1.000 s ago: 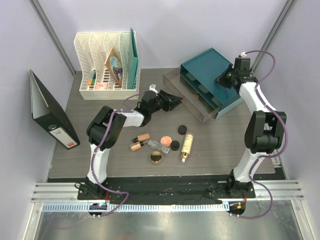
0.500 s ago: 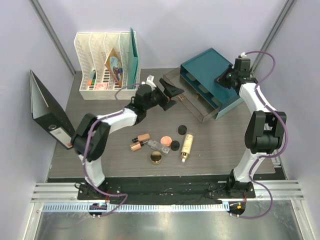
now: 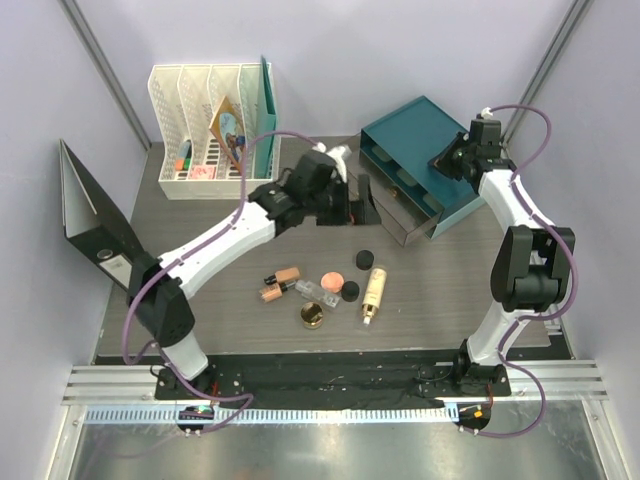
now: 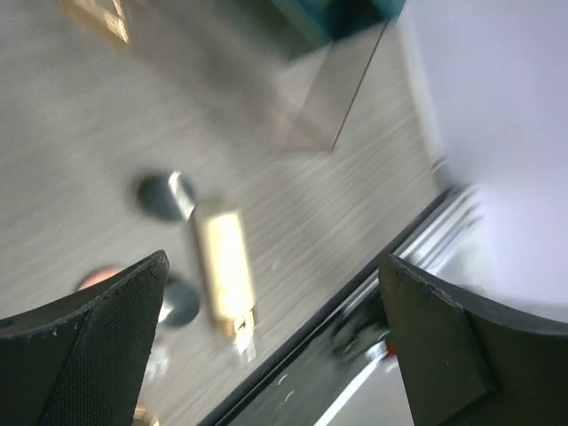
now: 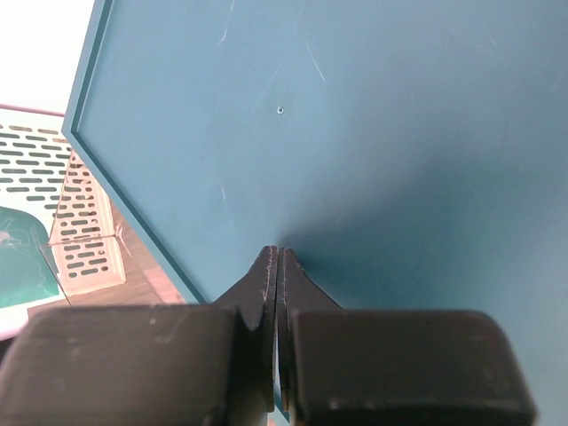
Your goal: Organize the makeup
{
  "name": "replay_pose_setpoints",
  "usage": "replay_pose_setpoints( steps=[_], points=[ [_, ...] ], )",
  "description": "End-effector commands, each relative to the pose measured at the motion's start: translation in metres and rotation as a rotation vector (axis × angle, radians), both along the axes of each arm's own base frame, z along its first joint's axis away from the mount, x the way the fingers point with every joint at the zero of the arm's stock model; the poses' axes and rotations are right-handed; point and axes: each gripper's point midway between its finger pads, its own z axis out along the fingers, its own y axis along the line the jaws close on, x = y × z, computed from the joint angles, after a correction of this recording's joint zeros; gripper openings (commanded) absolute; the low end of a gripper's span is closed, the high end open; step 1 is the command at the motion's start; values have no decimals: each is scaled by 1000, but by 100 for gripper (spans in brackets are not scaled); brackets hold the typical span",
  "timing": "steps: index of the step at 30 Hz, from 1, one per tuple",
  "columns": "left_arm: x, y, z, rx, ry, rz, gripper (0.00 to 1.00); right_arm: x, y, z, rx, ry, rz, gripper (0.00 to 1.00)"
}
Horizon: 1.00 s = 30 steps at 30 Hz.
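Overhead, left gripper [image 3: 358,207]: is hanging at the front of the pulled-out drawer [image 3: 400,228], jaws spread wide and gripping nothing.
Overhead, right gripper [image 3: 447,160]: is sitting over the top of the teal drawer unit [image 3: 410,130], jaws pressed together with nothing between them.
Overhead, makeup [image 3: 322,293]: is lying loose in a cluster on the grey table [image 3: 460,290], near its middle and apart from both grippers.
Overhead, cluster layout: two peach tubes [image 3: 283,275] [image 3: 271,293] are lying at the left. The clear glass bottle [image 3: 316,292] and coral compact [image 3: 333,276] are sitting in the centre. The gold jar [image 3: 312,316] is sitting nearest the arm bases, and the beige gold-capped bottle [image 3: 374,290] is lying at the right.
Overhead, black pots: one [image 3: 350,290] is sitting between the compact and the beige bottle. The other [image 3: 365,259] is standing on its own, closer to the drawer.
Overhead, surroundings: a white file rack [image 3: 215,130] is standing at the back left, and a black binder [image 3: 100,235] is leaning at the left edge.
Left wrist, fingers [image 4: 89,346]: are framing the blurred table from far apart, with empty space between them.
Left wrist, below: the beige bottle is lying to the right of the two black pots. A pinkish smear at the left edge is probably the compact.
Right wrist, fingers [image 5: 266,293]: are meeting tip to tip over the teal top, clamping nothing.
Right wrist, background: the file rack is showing at the left.
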Motion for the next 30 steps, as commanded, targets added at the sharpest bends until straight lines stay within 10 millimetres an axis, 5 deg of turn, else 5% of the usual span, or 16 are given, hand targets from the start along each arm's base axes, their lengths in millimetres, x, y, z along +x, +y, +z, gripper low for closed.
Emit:
replay_pose_setpoints(
  steps=[1, 6, 12, 21, 30],
  points=[
    [-53, 22, -76, 438, 75, -160, 100, -29, -1, -31, -29, 131, 19, 1],
    [-87, -12, -106, 527, 69, -289, 100, -33, 1, -38, -18, 151, 29, 1],
    [-111, -31, -141, 637, 50, -406, 100, -36, 3, -43, -13, 161, 33, 1],
    [-106, -44, -176, 668, 30, -405, 100, -40, 6, -46, 2, 165, 43, 1],
    [-105, -65, -184, 678, -45, -452, 98, -40, 9, -47, 17, 167, 50, 1]
  ],
)
